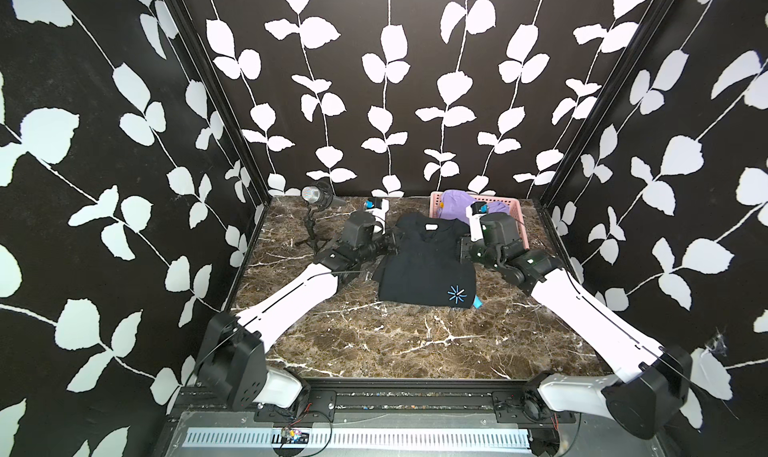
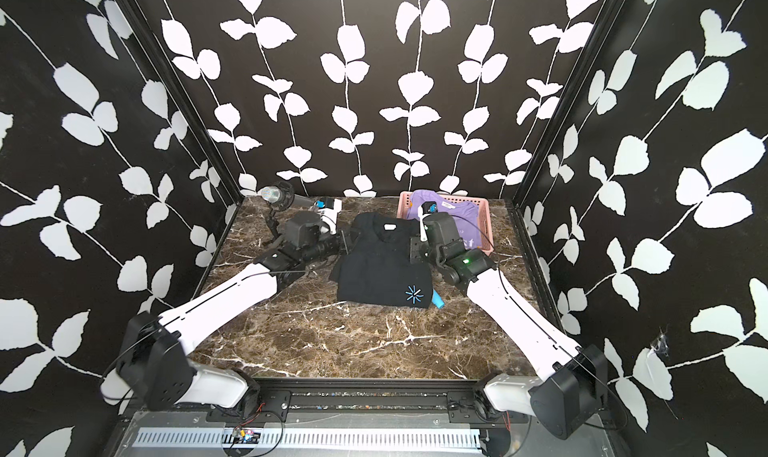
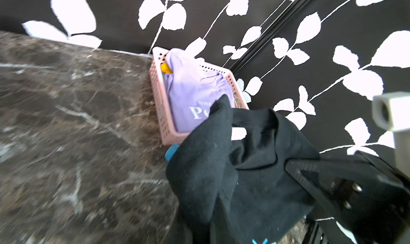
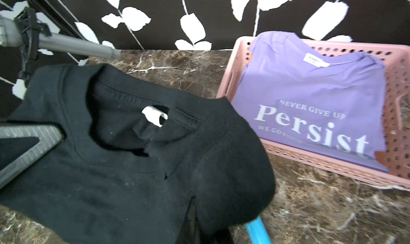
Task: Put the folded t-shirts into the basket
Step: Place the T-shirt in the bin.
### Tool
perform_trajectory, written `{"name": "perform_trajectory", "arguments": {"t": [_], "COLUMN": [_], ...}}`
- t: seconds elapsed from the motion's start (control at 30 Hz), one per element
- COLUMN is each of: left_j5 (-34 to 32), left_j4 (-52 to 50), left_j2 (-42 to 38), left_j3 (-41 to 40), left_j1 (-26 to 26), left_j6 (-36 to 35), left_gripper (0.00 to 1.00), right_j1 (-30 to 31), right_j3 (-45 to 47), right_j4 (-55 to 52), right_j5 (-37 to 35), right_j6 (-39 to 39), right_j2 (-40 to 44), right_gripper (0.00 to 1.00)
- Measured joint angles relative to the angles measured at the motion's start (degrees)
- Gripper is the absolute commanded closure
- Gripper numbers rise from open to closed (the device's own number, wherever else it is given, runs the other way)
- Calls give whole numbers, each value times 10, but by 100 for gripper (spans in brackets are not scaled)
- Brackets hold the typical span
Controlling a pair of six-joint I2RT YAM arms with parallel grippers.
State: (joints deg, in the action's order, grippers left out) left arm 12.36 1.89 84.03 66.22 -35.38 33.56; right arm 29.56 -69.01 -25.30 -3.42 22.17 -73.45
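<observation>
Leaf-print walls [image 1: 374, 80] close on three sides. Brown marble desk [image 1: 374, 351], wide bare stretch behind both grippers, toward arm bases. Black t-shirt [image 1: 424, 268] between grippers, collar end raised, hem end down on desk. Left gripper [image 1: 390, 243] clamped on one shoulder edge, right gripper [image 1: 464, 249] on other. Pink basket [image 4: 332, 168] just beyond right gripper, against back wall, lilac t-shirt [image 4: 310, 87] inside. Light blue rod end peeking under black hem.
</observation>
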Motion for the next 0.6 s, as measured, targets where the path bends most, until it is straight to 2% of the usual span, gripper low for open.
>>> {"name": "perform_trajectory", "arguments": {"t": [0.33,0.6], "left_j5": [37,40], "left_j4": [8,-49], "left_j2": [197,397], "left_j3": [202,458], "left_j1": [-11,-31], "left_j6": [-8,-49], "left_gripper": [100,100], "right_j1": [-93,-156], "right_j3": [-75,-157], "right_j4": [-41,-54], "right_j5": [-19,-63], "right_j6": [-23,-59], "right_j2": [-28,-112], "right_gripper": [100,100]}}
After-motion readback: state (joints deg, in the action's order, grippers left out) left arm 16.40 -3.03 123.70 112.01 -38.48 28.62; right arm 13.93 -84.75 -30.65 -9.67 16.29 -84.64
